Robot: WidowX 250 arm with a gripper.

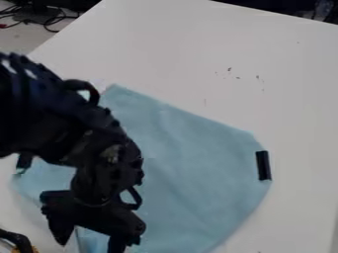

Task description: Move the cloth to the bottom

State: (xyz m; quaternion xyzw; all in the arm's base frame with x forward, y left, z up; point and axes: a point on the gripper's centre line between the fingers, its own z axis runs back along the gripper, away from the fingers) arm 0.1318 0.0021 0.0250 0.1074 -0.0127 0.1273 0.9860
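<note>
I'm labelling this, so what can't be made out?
In the camera view:
- part of the cloth, behind the arm
- the cloth's lower end, cut off by the bottom edge
- one tip of the pincer, cut off there too
- dark object, cut off by the left edge

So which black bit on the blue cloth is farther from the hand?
The black bit on the picture's right, at the cloth's edge; the other is at the left, beside the arm.
</note>
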